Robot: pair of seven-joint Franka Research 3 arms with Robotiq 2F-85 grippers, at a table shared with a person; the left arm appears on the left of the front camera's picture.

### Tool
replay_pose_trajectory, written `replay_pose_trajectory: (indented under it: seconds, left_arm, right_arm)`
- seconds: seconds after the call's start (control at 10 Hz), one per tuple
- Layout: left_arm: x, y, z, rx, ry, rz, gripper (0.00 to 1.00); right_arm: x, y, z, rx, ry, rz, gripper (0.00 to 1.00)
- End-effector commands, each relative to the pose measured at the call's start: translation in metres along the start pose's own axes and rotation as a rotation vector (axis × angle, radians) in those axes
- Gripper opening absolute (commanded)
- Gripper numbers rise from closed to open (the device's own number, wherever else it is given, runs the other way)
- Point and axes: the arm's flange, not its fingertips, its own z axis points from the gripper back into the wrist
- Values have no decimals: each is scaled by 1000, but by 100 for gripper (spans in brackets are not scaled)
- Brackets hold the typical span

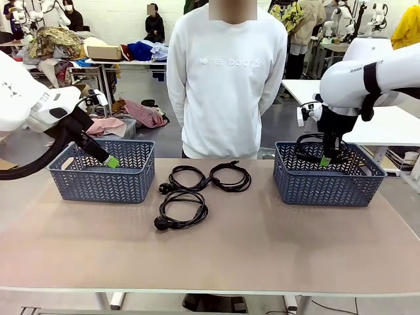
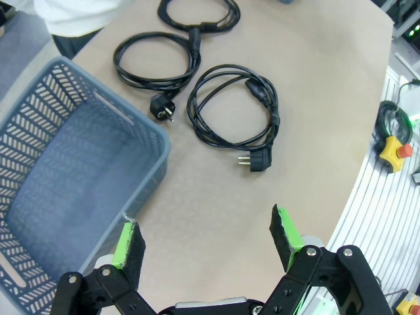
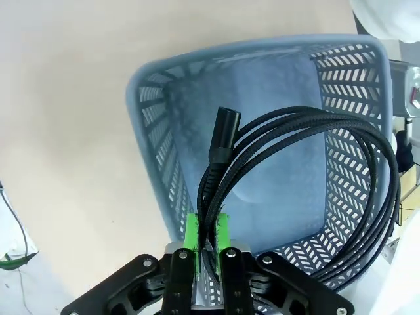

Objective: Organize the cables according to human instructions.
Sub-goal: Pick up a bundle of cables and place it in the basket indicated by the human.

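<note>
Three black coiled cables lie mid-table: one at the back left point(image 1: 186, 177), one at the back right point(image 1: 230, 176), one nearer point(image 1: 180, 213) with a chunky plug. The left wrist view shows them too: the nearer coil point(image 2: 233, 108), the middle one point(image 2: 157, 56) and the farthest point(image 2: 197, 13). My left gripper point(image 1: 111, 161) point(image 2: 207, 239) hangs open beside the left grey basket point(image 1: 102, 180) point(image 2: 65, 177), holding nothing. My right gripper point(image 1: 326, 159) point(image 3: 207, 236) is shut on the fourth cable point(image 1: 314, 146) point(image 3: 295, 170), whose coil hangs into the right grey basket point(image 1: 328, 184) point(image 3: 157, 151).
A person in a white sweatshirt point(image 1: 226, 79) stands at the far edge, hands out of sight. A yellow box with a red button point(image 2: 392, 147) sits on a white ribbed surface beyond the table's edge. A white table point(image 1: 394, 125) stands behind the right basket.
</note>
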Motion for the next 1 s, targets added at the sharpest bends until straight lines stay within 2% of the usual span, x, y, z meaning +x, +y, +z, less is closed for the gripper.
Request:
replay_pose_trajectory:
  seconds: [0.0,0.2,0.3,0.4,0.5,0.6,0.7,0.8,0.9]
  left_arm:
    - [-2,3,0,-20,-19,-15,100]
    - [-2,3,0,-20,-19,-15,100]
    - [-2,3,0,-20,-19,-15,100]
    - [-2,3,0,-20,-19,-15,100]
    - [-2,3,0,-20,-19,-15,100]
    - [-2,3,0,-20,-19,-15,100]
    - [-2,3,0,-20,-19,-15,100]
    - [-2,3,0,-20,-19,-15,100]
    - [-2,3,0,-20,-19,-15,100]
  right_arm:
    - [2,-11,1,-9,16,1,12]
    - [3,-14,-3,2,22,-1,12]
    - [4,-15,-4,7,28,-6,32]
    - [4,-17,-5,11,27,-17,32]
    - [5,-18,-5,12,24,-26,51]
    - [4,-18,-4,11,15,-31,36]
    - [5,-18,-3,13,13,-34,71]
    - [4,-18,-3,18,9,-38,56]
    - [4,-17,-3,24,10,-40,91]
